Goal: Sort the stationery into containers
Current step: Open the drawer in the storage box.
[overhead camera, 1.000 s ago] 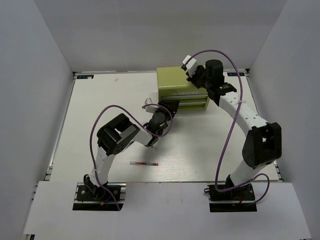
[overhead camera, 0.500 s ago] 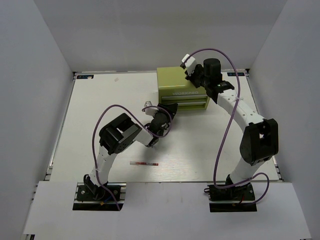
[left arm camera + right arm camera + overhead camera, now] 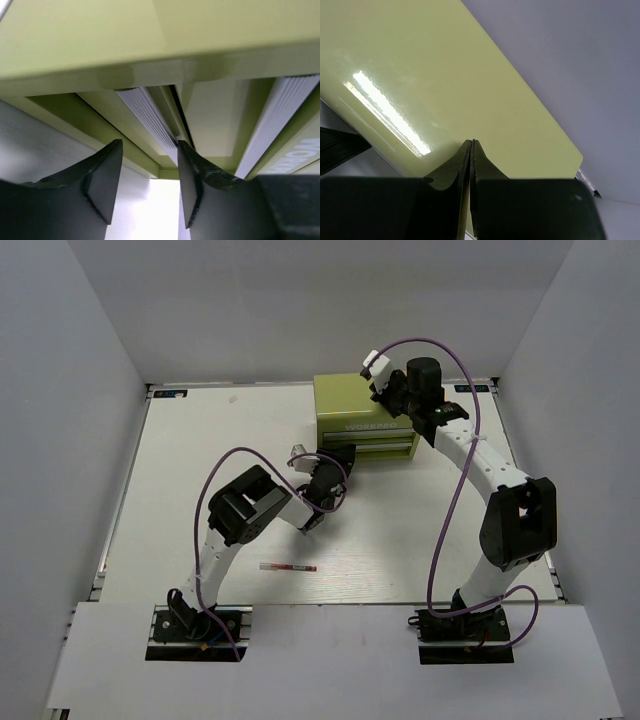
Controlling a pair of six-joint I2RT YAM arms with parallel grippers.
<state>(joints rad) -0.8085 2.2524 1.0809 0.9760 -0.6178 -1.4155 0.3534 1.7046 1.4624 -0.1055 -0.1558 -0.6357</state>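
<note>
Markings: the upper drawer (image 3: 365, 427) of the olive-green cabinet (image 3: 345, 400) carries pale lettering across its front. From above it reads "WORKPRO". In the left wrist view the same lettering (image 3: 306, 150) shows at the right edge, and only part of it is legible. No other writing can be read.

Cabinet: it stands at the far side of the table (image 3: 200, 470), right of centre. Its long axis runs left to right and both drawer fronts face the near edge. The lower drawer (image 3: 385, 448) sits directly beneath the upper drawer.

Stationery: 1 red-and-white pen (image 3: 288, 567) lies flat on the table near the front edge, closer to the left arm's base. Its long axis runs left to right, parallel to that edge. Which end is the tip cannot be told.

Left gripper (image 3: 338, 454): it is at the left end of the lower drawer front. In its wrist view the 2 fingers (image 3: 105, 175) stand apart with nothing between them. A ribbed pale strip (image 3: 147, 112) on the drawer front ends just beside the right-hand finger.

Right gripper (image 3: 383, 390): it is over the cabinet top, toward the right. In its wrist view the fingertips (image 3: 471, 150) are pressed together, leaving only a thin slit, with no object held. The glossy top (image 3: 420, 75) fills the view beneath them.
</note>
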